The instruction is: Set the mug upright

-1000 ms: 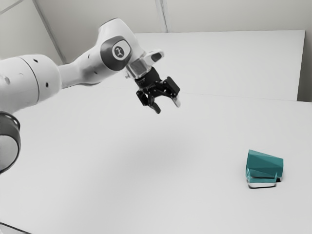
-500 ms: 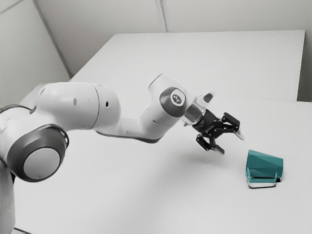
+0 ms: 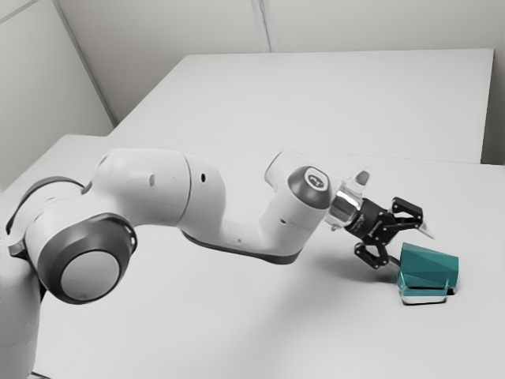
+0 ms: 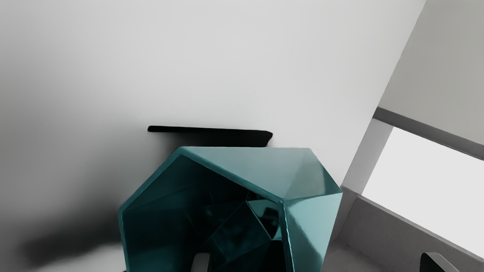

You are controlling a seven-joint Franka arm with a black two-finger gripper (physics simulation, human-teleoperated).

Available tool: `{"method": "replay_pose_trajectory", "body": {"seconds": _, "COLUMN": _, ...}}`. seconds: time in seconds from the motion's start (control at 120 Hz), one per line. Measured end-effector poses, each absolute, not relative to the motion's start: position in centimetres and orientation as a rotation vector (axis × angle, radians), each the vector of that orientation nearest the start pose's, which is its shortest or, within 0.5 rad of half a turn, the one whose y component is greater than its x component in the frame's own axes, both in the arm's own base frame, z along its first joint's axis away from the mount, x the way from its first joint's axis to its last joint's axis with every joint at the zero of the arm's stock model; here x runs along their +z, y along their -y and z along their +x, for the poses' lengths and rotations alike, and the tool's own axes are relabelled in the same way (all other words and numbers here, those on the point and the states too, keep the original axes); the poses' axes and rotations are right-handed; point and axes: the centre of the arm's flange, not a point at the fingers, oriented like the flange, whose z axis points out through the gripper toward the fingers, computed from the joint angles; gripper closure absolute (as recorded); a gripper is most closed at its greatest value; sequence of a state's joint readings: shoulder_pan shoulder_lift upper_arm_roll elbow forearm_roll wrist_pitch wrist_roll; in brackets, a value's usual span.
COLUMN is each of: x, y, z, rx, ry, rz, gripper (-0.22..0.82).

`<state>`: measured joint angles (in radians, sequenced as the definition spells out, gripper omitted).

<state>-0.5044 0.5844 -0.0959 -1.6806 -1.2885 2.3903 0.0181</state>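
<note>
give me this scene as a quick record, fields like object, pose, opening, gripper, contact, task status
object: teal faceted mug
pose: lying on its side on the white table
opening: faces the gripper
gripper: open, at the mug's mouth
fingers: one overlaps the opening in the wrist view, the other is outside the mug
contact: cannot tell
task status: mug not upright

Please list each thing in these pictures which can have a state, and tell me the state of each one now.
Teal faceted mug: lying on its side, not upright, open mouth toward the gripper.
Black two-finger gripper: open, close to the mug, not shut on it.
White robot arm: bent, reaching toward the exterior view's right.
White table: bearing the mug.
</note>
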Motion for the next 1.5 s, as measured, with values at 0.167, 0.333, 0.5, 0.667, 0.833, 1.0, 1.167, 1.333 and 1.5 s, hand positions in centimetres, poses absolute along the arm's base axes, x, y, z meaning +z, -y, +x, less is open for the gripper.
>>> {"method": "replay_pose_trajectory", "body": {"seconds": 0.167, "x": 28.0, "y": 40.7, "z": 57.7, "rx": -0.216, "ry": -0.404, "rz": 2.133, "gripper": 0.0}}
{"method": "replay_pose_trajectory", "body": {"seconds": 0.333, "x": 28.0, "y": 40.9, "z": 57.7, "rx": -0.209, "ry": -0.402, "rz": 2.133, "gripper": 0.25}}
{"method": "replay_pose_trajectory", "body": {"seconds": 0.5, "x": 28.6, "y": 41.0, "z": 58.0, "rx": -0.198, "ry": -0.404, "rz": 2.125, "gripper": 0.58}}
{"method": "replay_pose_trajectory", "body": {"seconds": 0.667, "x": 29.1, "y": 41.2, "z": 58.6, "rx": -0.178, "ry": -0.412, "rz": 2.116, "gripper": 0.71}}
{"method": "replay_pose_trajectory", "body": {"seconds": 0.833, "x": 28.7, "y": 41.7, "z": 58.5, "rx": -0.173, "ry": -0.425, "rz": 2.122, "gripper": 0.76}}
{"method": "replay_pose_trajectory", "body": {"seconds": 1.0, "x": 33.3, "y": 41.7, "z": 59.0, "rx": -0.068, "ry": -0.297, "rz": 2.193, "gripper": 0.76}}
{"method": "replay_pose_trajectory", "body": {"seconds": 1.167, "x": 39.5, "y": 39.3, "z": 58.8, "rx": 0.108, "ry": -0.098, "rz": 2.365, "gripper": 0.76}}
{"method": "replay_pose_trajectory", "body": {"seconds": 1.333, "x": 44.1, "y": 33.9, "z": 58.7, "rx": 0.245, "ry": 0.075, "rz": 2.587, "gripper": 0.76}}
{"method": "replay_pose_trajectory", "body": {"seconds": 1.5, "x": 48.2, "y": 28.4, "z": 57.7, "rx": 0.289, "ry": 0.221, "rz": 2.805, "gripper": 0.77}}
